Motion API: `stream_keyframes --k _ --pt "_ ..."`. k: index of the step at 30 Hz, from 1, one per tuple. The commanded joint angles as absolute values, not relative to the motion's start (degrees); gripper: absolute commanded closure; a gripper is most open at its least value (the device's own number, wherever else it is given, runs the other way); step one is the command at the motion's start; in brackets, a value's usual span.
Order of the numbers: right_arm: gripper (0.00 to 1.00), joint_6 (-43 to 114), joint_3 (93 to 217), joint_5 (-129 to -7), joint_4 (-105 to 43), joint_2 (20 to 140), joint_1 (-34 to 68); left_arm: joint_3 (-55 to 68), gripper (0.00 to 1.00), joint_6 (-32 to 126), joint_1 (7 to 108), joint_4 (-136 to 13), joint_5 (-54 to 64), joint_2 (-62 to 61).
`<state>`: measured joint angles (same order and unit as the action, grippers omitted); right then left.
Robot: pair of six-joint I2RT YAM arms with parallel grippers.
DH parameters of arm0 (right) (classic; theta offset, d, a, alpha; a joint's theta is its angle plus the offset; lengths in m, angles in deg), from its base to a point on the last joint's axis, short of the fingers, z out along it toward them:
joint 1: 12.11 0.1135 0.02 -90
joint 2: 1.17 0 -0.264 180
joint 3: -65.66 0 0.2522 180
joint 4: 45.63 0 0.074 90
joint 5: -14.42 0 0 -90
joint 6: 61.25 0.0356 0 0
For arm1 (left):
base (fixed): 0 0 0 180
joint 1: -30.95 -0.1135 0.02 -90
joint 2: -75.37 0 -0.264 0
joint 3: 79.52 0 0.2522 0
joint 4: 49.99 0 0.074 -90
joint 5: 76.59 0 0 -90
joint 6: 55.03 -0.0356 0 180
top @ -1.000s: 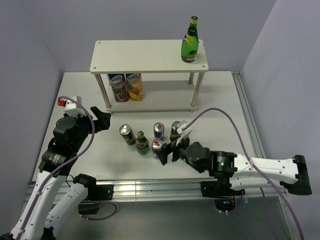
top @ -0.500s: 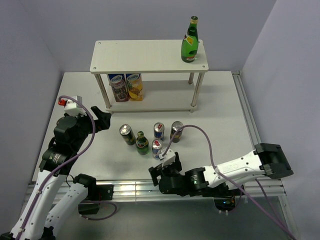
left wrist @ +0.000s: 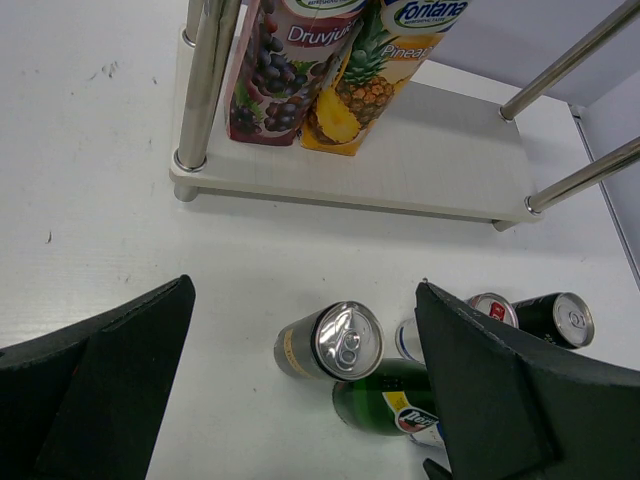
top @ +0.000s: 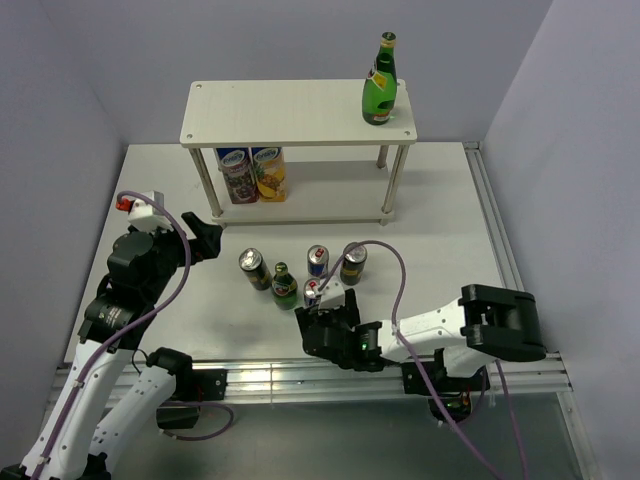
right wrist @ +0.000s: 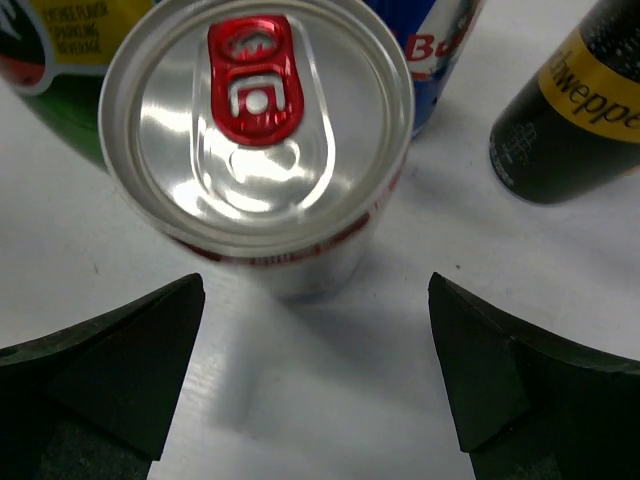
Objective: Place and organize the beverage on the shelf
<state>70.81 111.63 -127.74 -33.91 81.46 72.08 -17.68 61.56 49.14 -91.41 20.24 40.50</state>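
Right gripper (right wrist: 315,292) sits low at bottom centre of the top cam, fingers spread wide apart, nothing in them. On the R wrist cam the silver can (right wrist: 258,130) w/ the red tab stands upright, upper middle of frame, just past the fingertips and not between them afaict. Behind it there's a blue can (right wrist: 440,45) at top centre, a dark can (right wrist: 565,105) w/ yellow label top right, and a bit of green bottle (right wrist: 45,75) top left.

Left gripper (left wrist: 305,295) is also wide open and holding nothing, up off the table at mid left of the top cam. Its cam looks down on another dark can (left wrist: 330,342) standing upright at lower centre.

The shelf (top: 290,112) is at top centre of the top cam. One green bottle on the shelf (top: 378,85) stands on the upper board, right end. Two juice cartons (top: 253,173) are on the lower board, left side. The other 5 drinks are bunched on the table (top: 450,220) in front of it, mid frame.
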Motion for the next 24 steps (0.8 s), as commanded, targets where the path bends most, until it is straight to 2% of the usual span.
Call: stream_keyframes --k 1,8,12,14,17,20,22,23,24 --pt "0.00 65.0 111.4 -127.3 -45.4 83.5 69.5 -17.6 0.01 60.5 48.9 -89.6 19.1 40.4" --pt "0.01 60.9 110.9 -126.6 -55.8 87.8 66.2 -17.6 0.01 60.5 48.9 -89.5 18.8 40.3" --pt "0.09 60.1 111.0 -130.1 -58.8 90.5 65.3 -17.7 0.01 60.4 48.9 -89.4 18.6 40.5" --pt "0.20 60.2 111.0 -132.0 -60.6 92.4 65.3 -17.6 0.01 60.5 48.9 -89.4 18.6 40.5" --pt "0.44 61.9 111.8 -133.1 -59.2 93.8 65.2 -17.6 0.01 60.4 48.9 -89.4 18.5 40.6" --pt "0.57 62.5 111.2 -132.7 -57.5 92.0 65.4 -17.6 0.01 60.4 48.9 -89.4 18.5 40.6" --pt "0.72 63.8 111.1 -132.9 -53.4 88.9 65.9 -17.7 0.01 60.4 48.8 -89.4 18.4 40.7" --pt "0.80 64.3 111.1 -133.1 -51.7 87.7 66.3 -17.7 0.01 60.4 48.9 -89.4 18.4 40.7" --pt "1.00 65.8 111.2 -134.3 -49.7 86.4 66.8 -17.7 0.01 60.4 48.9 -89.3 18.3 40.7"
